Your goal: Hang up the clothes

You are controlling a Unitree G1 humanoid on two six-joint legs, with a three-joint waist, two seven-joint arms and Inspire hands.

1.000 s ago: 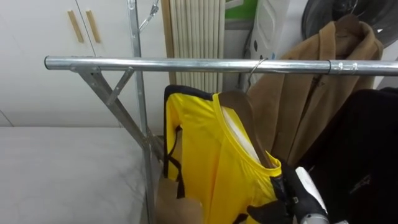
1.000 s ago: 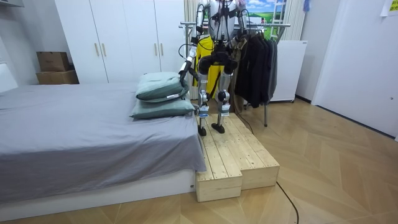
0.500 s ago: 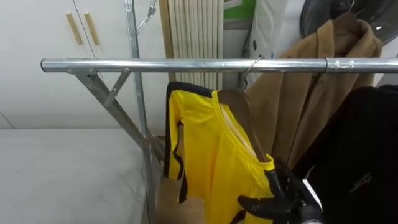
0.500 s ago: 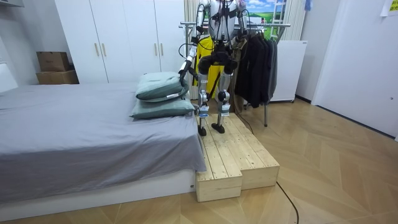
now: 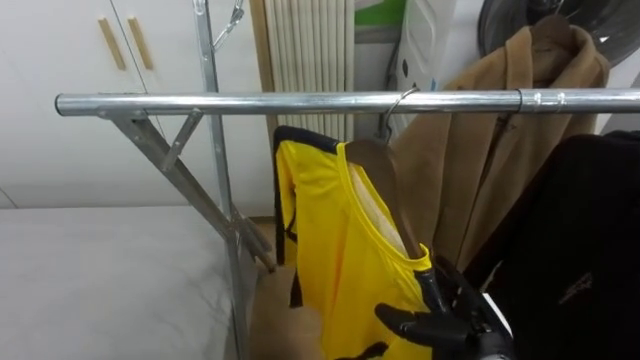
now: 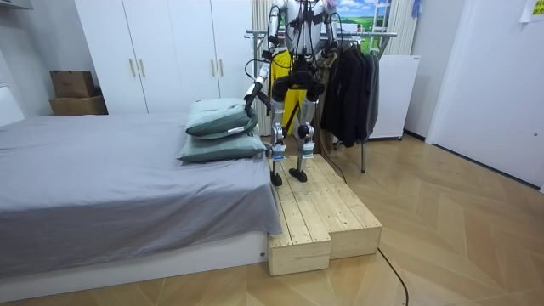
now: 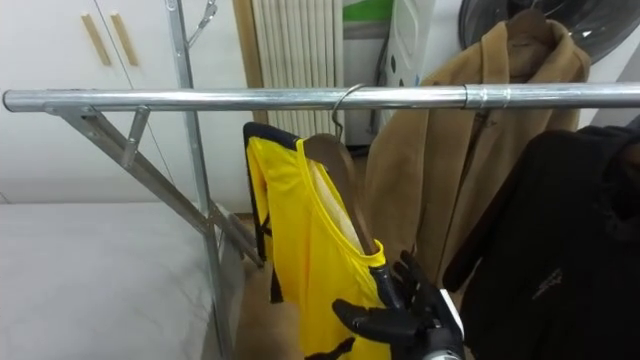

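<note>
Apparently splayed right hand (image 5: 441, 322) against shirt (image 5: 338, 240)

Rail (image 5: 250, 102) bare L of yellow shirt (image 5: 335, 230); R side crowded w/ tan coat (image 5: 500, 150), black jacket (image 5: 590, 240).

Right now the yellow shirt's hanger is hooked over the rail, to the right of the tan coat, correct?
Wrong side: the yellow shirt has its hanger hooked over the rail to the left of the tan coat, as the left eye view shows.
</note>
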